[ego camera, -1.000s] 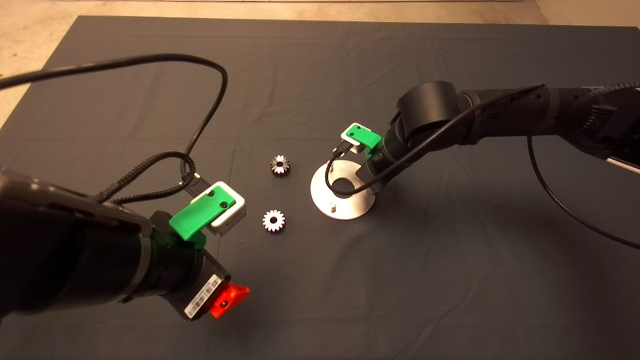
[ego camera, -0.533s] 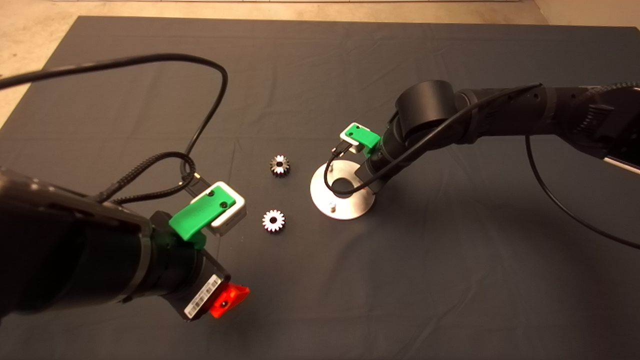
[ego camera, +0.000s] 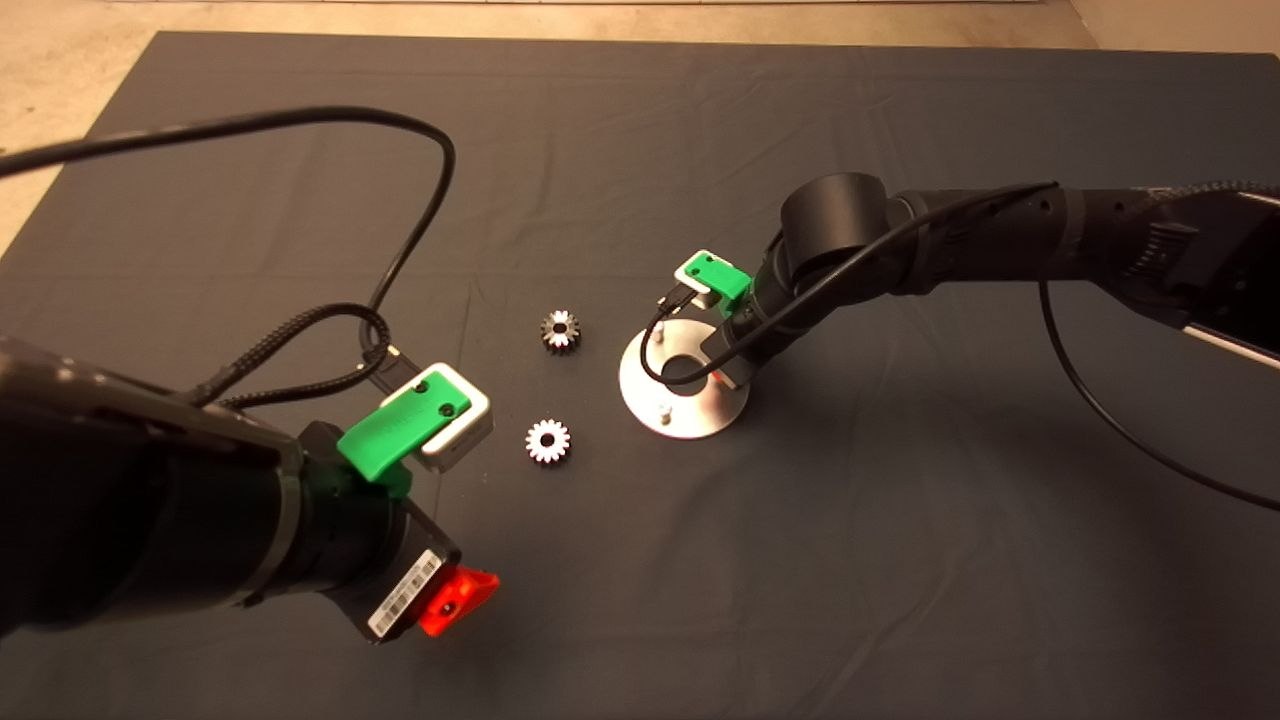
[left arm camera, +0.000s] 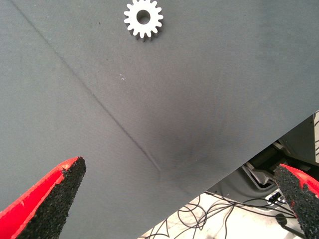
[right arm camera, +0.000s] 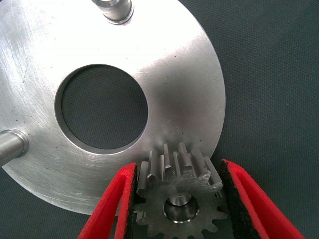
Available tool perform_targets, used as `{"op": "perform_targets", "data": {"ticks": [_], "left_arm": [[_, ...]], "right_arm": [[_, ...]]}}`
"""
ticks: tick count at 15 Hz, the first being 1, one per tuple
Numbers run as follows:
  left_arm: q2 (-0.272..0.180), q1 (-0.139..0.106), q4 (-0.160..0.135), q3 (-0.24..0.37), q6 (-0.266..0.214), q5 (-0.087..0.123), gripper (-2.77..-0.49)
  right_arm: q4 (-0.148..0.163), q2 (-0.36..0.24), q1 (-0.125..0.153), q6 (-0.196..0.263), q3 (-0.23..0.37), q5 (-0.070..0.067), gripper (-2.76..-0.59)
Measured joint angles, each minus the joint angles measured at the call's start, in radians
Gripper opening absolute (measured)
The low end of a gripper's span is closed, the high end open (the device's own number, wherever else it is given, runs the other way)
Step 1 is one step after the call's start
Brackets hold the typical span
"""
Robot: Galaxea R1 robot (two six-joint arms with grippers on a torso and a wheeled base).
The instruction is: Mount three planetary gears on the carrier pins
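Clamped on one small silver-grey toothed gear [right arm camera: 180, 199], the right claw [right arm camera: 177, 199] hangs low over the right side of the flat round silver metal disc [ego camera: 640, 385], which lies on the dark grey mat [ego camera: 900, 560] covering the desk, just right of centre. From the near left corner the left claw [left arm camera: 174, 199] waits above the mat with its red fingers [left arm camera: 45, 199] spread wide apart and nothing between them. On progress, I judge the work to be at its first gear: in the right wrist view the held gear's bore shows a pin end inside it, so it seems to be going onto or already seated on a pin, though its depth is unclear. Two short upright silver pins [right arm camera: 115, 9] on that disc are bare. Two loose gears [ego camera: 560, 331] lie flat on the mat, left of the disc, one farther back and one nearer, well apart from each other. Each gear has short straight teeth and a round central bore.
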Motion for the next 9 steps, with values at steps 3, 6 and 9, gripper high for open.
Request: {"op": "perform_targets", "data": {"ticks": [3,6,9], "left_arm": [[0.0,0.0,0.0,0.0,0.0,0.0,-0.49],[0.0,0.0,0.0,0.0,0.0,0.0,-0.49],[0.0,0.0,0.0,0.0,0.0,0.0,-0.49]], "right_arm": [[0.0,0.0,0.0,0.0,0.0,0.0,-2.32],[0.0,0.0,0.0,0.0,0.0,0.0,-2.29],[0.0,0.0,0.0,0.0,0.0,-0.002,-2.25]]}}
